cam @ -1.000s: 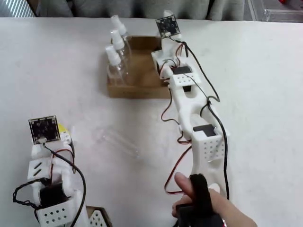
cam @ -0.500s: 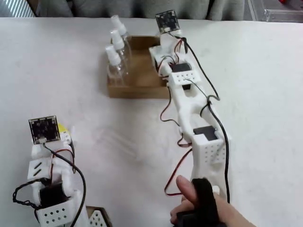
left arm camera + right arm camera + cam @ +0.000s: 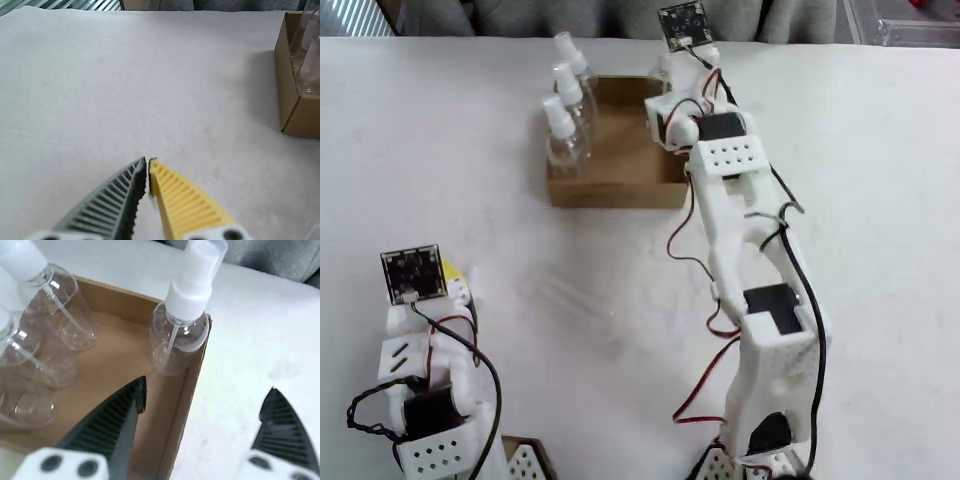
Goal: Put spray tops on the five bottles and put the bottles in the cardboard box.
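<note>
**A:** Right wrist view: how is this step best done?
**B:** The right hand (image 3: 207,387) is spread wide, with nothing gripped. The capped bottle (image 3: 180,335) stands in a corner of the box (image 3: 187,390), just beyond the fingers and untouched. A straight lift is advised, so the bottle is not tipped.
**A:** Left wrist view?
**B:** The left hand (image 3: 148,162) is clenched on nothing above the table (image 3: 125,75), with the box well apart.
**A:** High view?
**B:** The box is found at twelve o'clock, the left hand at nine.

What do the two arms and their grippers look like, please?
The left arm and right arm are white printed links with perforated housings, black servos and red and black cables; each wrist carries a dark circuit board. The left gripper has one grey and one yellow ribbed finger; the right gripper's are black.
</note>
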